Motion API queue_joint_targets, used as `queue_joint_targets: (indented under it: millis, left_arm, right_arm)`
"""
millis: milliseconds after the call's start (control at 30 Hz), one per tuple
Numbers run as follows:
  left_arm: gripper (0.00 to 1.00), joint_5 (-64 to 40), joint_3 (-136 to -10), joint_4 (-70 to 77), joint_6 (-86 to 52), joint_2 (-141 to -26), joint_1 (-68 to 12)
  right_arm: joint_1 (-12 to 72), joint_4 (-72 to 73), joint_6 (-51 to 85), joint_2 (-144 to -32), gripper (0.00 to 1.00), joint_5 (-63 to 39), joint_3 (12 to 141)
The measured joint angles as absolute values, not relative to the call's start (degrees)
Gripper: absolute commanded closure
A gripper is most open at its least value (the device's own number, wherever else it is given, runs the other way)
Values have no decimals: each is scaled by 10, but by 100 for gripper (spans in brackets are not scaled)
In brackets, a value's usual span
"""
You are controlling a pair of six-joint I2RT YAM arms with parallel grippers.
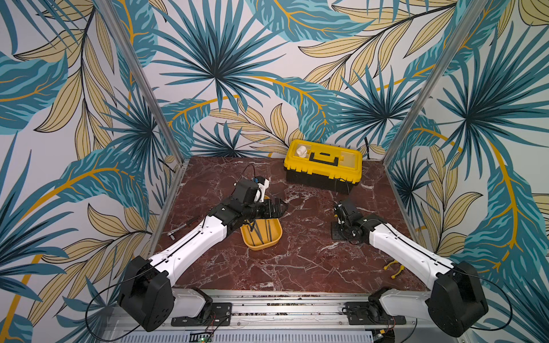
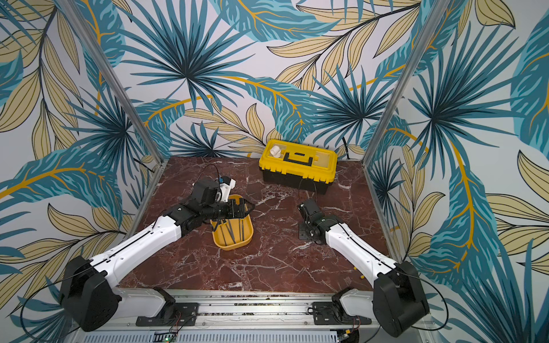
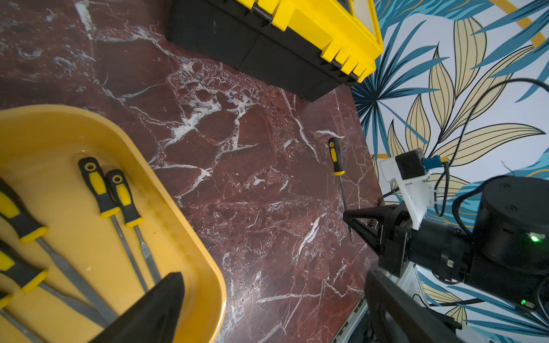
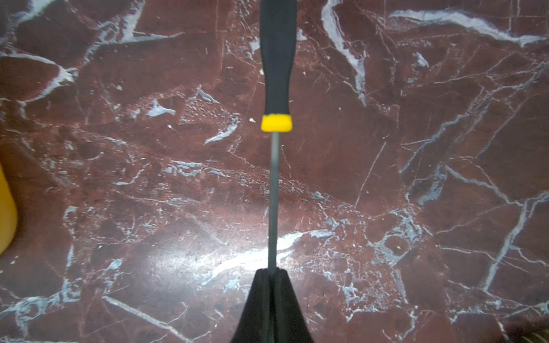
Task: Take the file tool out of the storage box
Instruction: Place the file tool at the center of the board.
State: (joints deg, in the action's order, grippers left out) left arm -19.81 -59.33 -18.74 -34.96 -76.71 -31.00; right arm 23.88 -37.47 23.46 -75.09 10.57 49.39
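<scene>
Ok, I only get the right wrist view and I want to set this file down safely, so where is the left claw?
Observer: The left claw is open and empty above the far end of the storage box, apart from the file in the right claw.
Operator: Any tools left in the box?
Observer: Yes, several more files lie in it.

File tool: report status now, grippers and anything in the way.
Right gripper shut on file tool, by its shaft, outside storage box. Left gripper open over the box. Toolbox stands apart, not in the way.
</scene>
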Motion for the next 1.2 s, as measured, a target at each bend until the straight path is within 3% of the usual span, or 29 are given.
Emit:
queue_joint_targets:
  millis: [500,1200]
  left_arm:
    - [0,-219,-567,-178,-339,-757,-310]
    - [0,-221,-555,-176,-339,-757,-310]
  right_arm:
    - [209,-362,200,-882,100,71,522]
    - [192,-363,184,-940,97,46,557]
